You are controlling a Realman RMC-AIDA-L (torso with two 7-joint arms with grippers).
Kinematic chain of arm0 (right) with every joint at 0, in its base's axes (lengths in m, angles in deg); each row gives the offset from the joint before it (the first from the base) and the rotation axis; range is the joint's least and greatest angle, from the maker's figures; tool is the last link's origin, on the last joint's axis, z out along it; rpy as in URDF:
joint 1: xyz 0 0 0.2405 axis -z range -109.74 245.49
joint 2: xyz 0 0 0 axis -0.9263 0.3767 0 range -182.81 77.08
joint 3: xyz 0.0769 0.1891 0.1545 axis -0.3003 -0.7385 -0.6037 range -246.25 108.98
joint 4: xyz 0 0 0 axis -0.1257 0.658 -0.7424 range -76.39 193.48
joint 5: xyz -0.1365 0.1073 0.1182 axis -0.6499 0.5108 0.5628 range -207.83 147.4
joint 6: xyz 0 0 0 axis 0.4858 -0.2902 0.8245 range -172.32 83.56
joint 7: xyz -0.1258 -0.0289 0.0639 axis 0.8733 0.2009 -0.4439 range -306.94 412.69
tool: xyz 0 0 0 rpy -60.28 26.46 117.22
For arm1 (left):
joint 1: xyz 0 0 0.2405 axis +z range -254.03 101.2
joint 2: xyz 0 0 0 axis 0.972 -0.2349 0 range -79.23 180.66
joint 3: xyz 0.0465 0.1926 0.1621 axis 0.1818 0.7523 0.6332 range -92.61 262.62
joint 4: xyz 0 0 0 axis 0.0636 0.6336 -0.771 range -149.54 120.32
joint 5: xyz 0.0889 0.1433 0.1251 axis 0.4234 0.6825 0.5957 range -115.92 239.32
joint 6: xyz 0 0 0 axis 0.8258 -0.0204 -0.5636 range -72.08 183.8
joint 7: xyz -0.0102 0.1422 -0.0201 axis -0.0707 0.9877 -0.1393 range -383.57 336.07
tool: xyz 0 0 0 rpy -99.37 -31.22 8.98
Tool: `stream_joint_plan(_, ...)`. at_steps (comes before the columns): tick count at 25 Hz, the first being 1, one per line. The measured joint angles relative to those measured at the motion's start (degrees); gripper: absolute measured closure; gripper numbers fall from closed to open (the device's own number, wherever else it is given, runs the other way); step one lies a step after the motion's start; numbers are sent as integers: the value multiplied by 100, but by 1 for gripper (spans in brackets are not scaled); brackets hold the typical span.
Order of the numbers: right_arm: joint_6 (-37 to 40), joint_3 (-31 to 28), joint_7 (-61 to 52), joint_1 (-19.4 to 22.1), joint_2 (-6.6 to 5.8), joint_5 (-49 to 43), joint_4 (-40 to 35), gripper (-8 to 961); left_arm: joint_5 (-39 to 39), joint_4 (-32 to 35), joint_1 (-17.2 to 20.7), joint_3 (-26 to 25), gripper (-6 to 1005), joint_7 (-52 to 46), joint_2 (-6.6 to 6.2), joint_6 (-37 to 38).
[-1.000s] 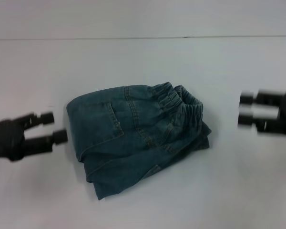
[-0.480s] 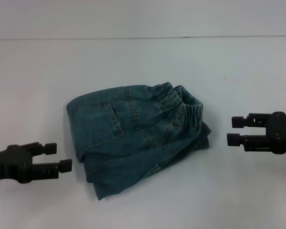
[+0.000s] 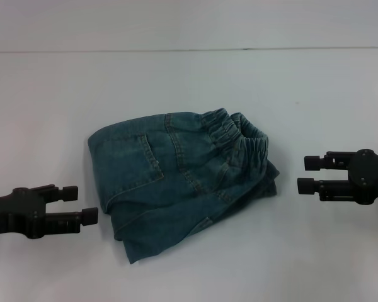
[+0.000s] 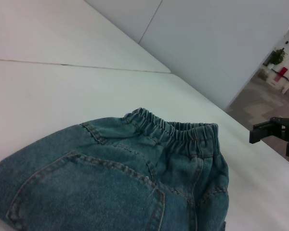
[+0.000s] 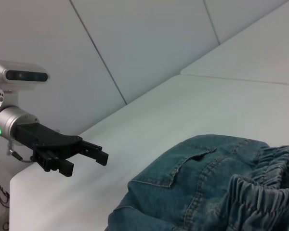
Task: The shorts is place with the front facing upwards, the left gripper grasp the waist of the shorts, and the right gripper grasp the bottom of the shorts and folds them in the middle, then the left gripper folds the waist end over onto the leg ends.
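- The folded blue denim shorts [image 3: 183, 185] lie in a compact bundle at the middle of the plain white desk [image 3: 189, 82], the gathered elastic waistband [image 3: 242, 138] at the bundle's far right side and a stitched pocket on the upper layer facing up.
- The black left pincer [image 3: 84, 204] sits low on the robot's left, just beside the near-left edge of the shorts but not touching them; its two fingers are spread apart with nothing between them.
- The black right pincer [image 3: 305, 173] is to the right of the bundle, level with the waistband side and clear of the cloth; its two fingers are likewise parted and hold nothing.
- The head view alone shows both pincers flanking the shorts and the loose corner of a leg hem pointing toward the near edge of the desk.
- The left wrist view shows the shorts [image 4: 115, 183] close up: the ruffled waistband [image 4: 176, 132], the pocket seams, and the tip of the right pincer [image 4: 274, 134] farther off past the desk's edge, with a room floor and a plant behind it.
- The right wrist view shows the denim from the waistband side and the left pincer [image 5: 94, 155] beyond it, with its silver wrist camera [image 5: 19, 74] and a green light on the arm, before grey wall panels [image 5: 149, 43].
- Compared with half a second ago, the left pincer has crept slightly nearer the shorts, and the right pincer has shifted only a touch; the shorts lie unchanged.
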Motion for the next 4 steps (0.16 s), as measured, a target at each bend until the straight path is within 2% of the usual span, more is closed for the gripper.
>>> stream_joint_plan(4,-14,2,0,0,13,-6,-3,218,3,1,-18,0,66,-12,0,18)
